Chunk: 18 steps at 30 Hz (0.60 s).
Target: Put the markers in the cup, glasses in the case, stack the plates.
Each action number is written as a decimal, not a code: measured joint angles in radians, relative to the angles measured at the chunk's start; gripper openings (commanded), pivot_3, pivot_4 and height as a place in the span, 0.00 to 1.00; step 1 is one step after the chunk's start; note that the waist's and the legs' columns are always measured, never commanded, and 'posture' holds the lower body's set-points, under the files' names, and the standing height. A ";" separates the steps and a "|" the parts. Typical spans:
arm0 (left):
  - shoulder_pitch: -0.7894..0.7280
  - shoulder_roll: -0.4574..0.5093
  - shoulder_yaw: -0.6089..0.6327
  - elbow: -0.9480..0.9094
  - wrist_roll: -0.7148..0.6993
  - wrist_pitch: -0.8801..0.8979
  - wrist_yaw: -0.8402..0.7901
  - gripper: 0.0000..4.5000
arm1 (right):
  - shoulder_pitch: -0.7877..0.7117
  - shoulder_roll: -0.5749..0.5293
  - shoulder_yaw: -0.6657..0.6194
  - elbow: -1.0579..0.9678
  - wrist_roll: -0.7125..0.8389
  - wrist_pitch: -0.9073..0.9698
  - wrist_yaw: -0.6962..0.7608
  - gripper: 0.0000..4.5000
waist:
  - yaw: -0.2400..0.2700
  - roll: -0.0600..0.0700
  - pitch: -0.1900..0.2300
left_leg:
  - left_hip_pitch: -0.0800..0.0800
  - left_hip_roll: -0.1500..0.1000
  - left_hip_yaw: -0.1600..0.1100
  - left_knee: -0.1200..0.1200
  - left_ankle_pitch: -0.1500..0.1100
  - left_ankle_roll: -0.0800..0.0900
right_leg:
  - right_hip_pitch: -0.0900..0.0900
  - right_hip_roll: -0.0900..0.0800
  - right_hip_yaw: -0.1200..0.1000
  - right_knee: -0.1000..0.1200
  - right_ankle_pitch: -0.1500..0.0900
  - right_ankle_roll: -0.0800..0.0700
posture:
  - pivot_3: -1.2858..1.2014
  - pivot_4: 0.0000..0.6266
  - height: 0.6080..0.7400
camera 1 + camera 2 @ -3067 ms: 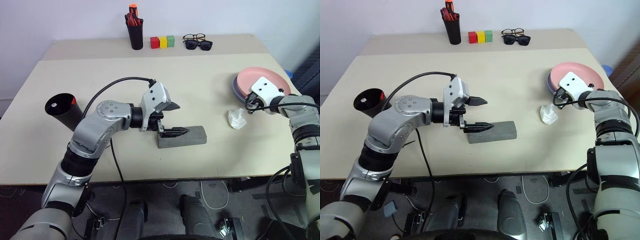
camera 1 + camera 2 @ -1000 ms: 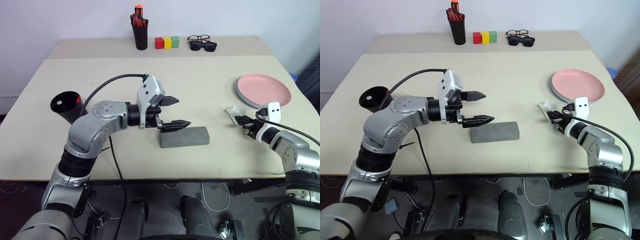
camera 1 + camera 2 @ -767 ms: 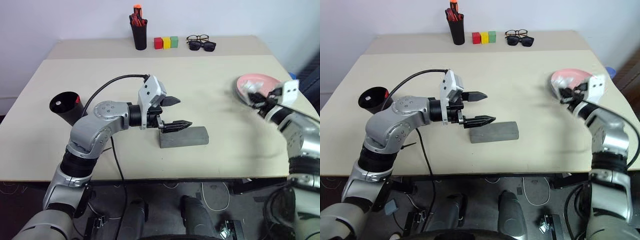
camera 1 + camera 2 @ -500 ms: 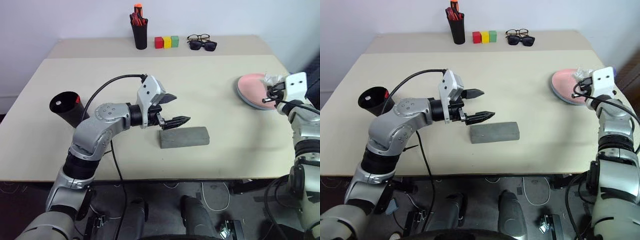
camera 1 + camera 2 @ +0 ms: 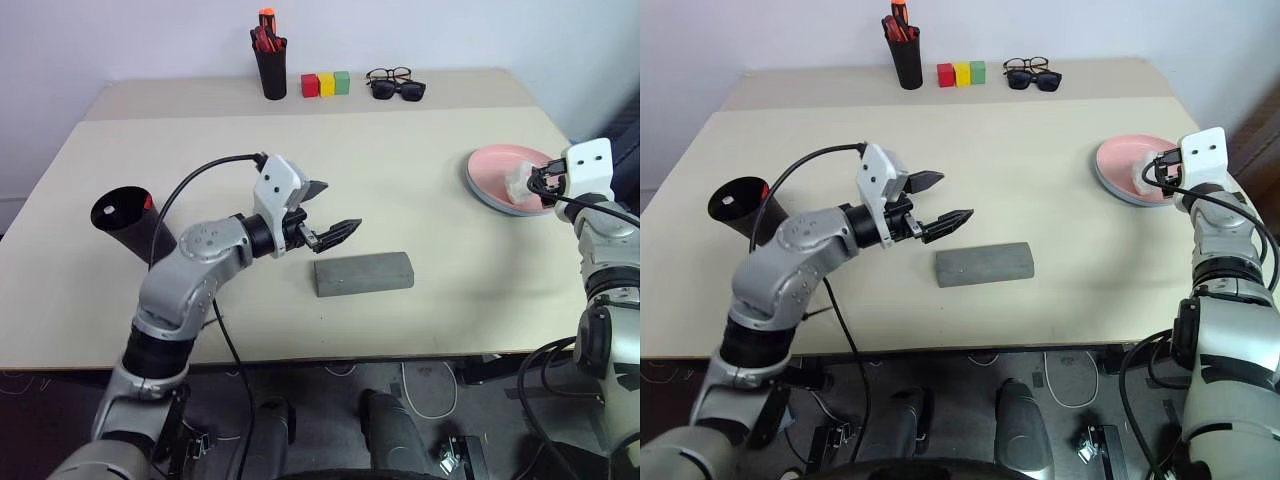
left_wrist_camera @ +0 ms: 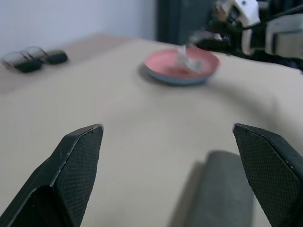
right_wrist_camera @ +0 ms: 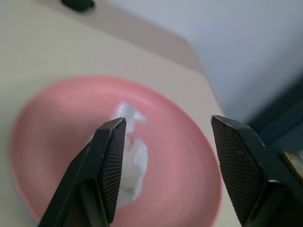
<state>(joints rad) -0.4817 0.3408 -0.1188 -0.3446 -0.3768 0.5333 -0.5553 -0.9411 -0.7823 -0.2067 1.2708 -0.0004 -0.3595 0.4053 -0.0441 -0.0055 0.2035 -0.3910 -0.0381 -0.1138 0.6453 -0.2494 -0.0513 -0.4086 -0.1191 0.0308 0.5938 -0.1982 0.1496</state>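
The pink plate [image 5: 505, 170] lies on the light blue plate [image 5: 480, 193] at the table's right edge. My right gripper [image 7: 168, 122] hovers open just over it, nothing between its fingers. The grey case [image 5: 363, 273] lies shut at the table's middle. Just left of it and above the table, my left gripper [image 5: 338, 207] stands open and empty. The black cup [image 5: 122, 215] sits at the left edge with a red marker [image 5: 147, 202] end at its rim. The wire-framed glasses [image 5: 388, 74] rest at the far back.
A crumpled white paper wad [image 5: 518, 183] lies in the pink plate. At the back stand a black pen holder [image 5: 268, 68] with red pens, three coloured blocks [image 5: 325, 83] and black sunglasses [image 5: 399, 91] next to the glasses.
My right gripper lifted the paper wad from the table over to the pink plate and opened; the wad now lies in the plate. My left gripper swung slightly left, still open.
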 measured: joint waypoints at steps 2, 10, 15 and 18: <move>0.037 0.001 0.027 -0.004 -0.001 -0.047 -0.002 1.00 | 0.059 -0.022 -0.029 -0.085 0.051 -0.028 0.094 0.66 | 0.004 0.000 0.000 | 0.000 0.000 0.000 0.000 0.000 0.000 | 0.000 0.000 0.000 0.000 0.000 0.000 | 0.52 0.24 1.00; 0.289 0.084 0.152 -0.040 -0.024 -0.095 -0.022 1.00 | 0.841 -0.077 -0.275 -0.922 0.354 0.281 0.347 0.66 | 0.027 0.001 -0.001 | 0.001 0.000 0.000 0.000 -0.001 0.001 | 0.000 0.000 0.000 0.002 -0.003 -0.003 | 0.52 0.24 1.00; 0.333 0.135 0.196 -0.063 -0.027 -0.127 -0.043 1.00 | 1.232 -0.032 -0.508 -1.317 0.474 0.461 0.374 0.66 | 0.025 0.002 -0.002 | 0.002 0.001 0.001 0.004 -0.001 0.001 | 0.003 0.000 0.001 0.001 -0.005 -0.002 | 0.52 0.24 1.00; 0.369 0.152 0.220 -0.071 -0.039 -0.137 -0.067 1.00 | 1.382 0.019 -0.590 -1.439 0.525 0.511 0.406 0.66 | 0.023 0.001 -0.003 | 0.002 0.002 0.001 0.003 -0.002 0.000 | 0.003 0.000 0.001 0.000 -0.005 -0.002 | 0.52 0.24 1.00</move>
<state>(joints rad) -0.1129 0.4928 0.1014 -0.4161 -0.4159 0.3961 -0.6224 0.4411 -0.7631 -0.7968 -0.1683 0.5247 0.1519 0.8116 -0.0208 -0.0048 0.2008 -0.3889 -0.0366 -0.1127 0.6488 -0.2510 -0.0508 -0.4052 -0.1191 0.0316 0.5938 -0.2032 0.1476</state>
